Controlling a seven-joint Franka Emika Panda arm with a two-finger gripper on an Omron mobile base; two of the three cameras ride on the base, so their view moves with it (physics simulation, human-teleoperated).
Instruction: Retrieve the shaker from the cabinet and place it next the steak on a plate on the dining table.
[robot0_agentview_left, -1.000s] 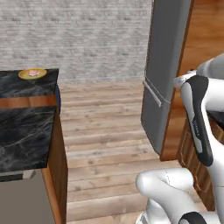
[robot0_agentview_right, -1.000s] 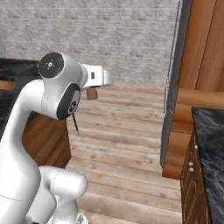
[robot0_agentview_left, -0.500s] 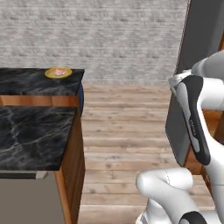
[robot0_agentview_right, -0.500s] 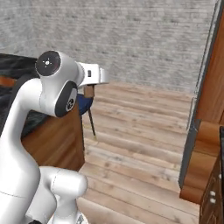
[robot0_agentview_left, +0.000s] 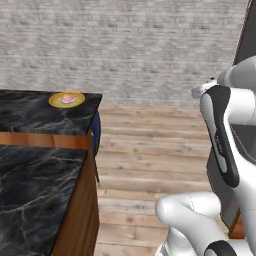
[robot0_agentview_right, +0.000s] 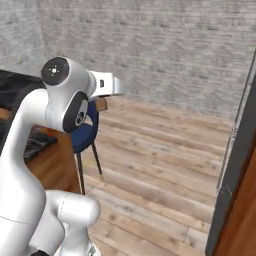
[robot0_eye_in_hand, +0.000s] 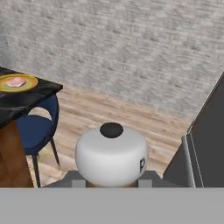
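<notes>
My gripper (robot0_eye_in_hand: 111, 180) is shut on the shaker (robot0_eye_in_hand: 111, 155), whose pale rounded knob with a dark spot sits low in the hand view. In the right base view the shaker's brown body (robot0_agentview_right: 101, 104) hangs under the hand, above the floor beside the dining table. The yellow plate (robot0_agentview_left: 66, 99) carries the pinkish steak (robot0_agentview_left: 68, 99) at the far corner of the black marble dining table (robot0_agentview_left: 30, 165). From the hand, the plate (robot0_eye_in_hand: 17, 83) and steak (robot0_eye_in_hand: 16, 82) lie far to the upper left. The wall cabinet is out of view.
A blue chair (robot0_agentview_right: 82, 132) stands tucked against the table's end, between me and the plate. A tall grey fridge (robot0_eye_in_hand: 205, 148) rises on the right. Wooden floor (robot0_agentview_left: 150, 150) stretches to a grey brick wall (robot0_agentview_left: 125, 45).
The whole scene has slid rightward as the base moves; the table and plate now look nearer and larger. The arm keeps its pose with the shaker held.
</notes>
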